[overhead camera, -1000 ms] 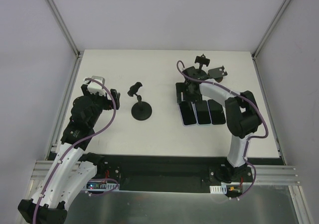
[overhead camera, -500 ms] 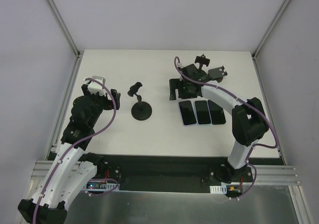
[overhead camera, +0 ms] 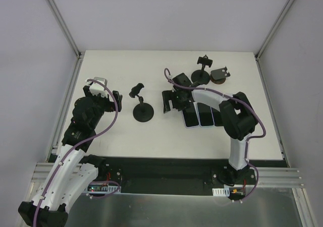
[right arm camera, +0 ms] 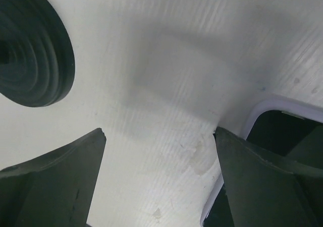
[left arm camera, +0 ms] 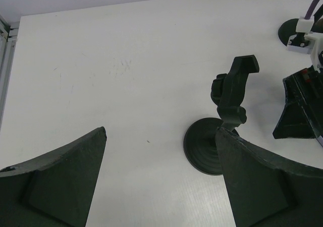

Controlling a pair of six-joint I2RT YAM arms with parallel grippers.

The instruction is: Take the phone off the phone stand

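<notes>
Three dark phones (overhead camera: 191, 118) lie flat side by side on the white table (overhead camera: 126, 141), right of centre. A black phone stand (overhead camera: 143, 112) with a round base stands mid-table, and its clamp (overhead camera: 136, 90) holds nothing. My right gripper (overhead camera: 167, 101) is open and empty, low over the table between this stand and the phones. The right wrist view shows the stand base (right arm camera: 30, 50) at upper left and a white-edged phone (right arm camera: 287, 131) at right. My left gripper (overhead camera: 114, 99) is open and empty, left of the stand (left arm camera: 229, 108).
A second black stand (overhead camera: 201, 74) with an empty clamp stands at the back right. A small brown-and-black holder (overhead camera: 219, 74) sits next to it. Metal frame rails run along the table's left and right edges.
My right gripper has swung left, from behind the row of phones to the gap between the phones and the middle stand. The left arm has not moved.
</notes>
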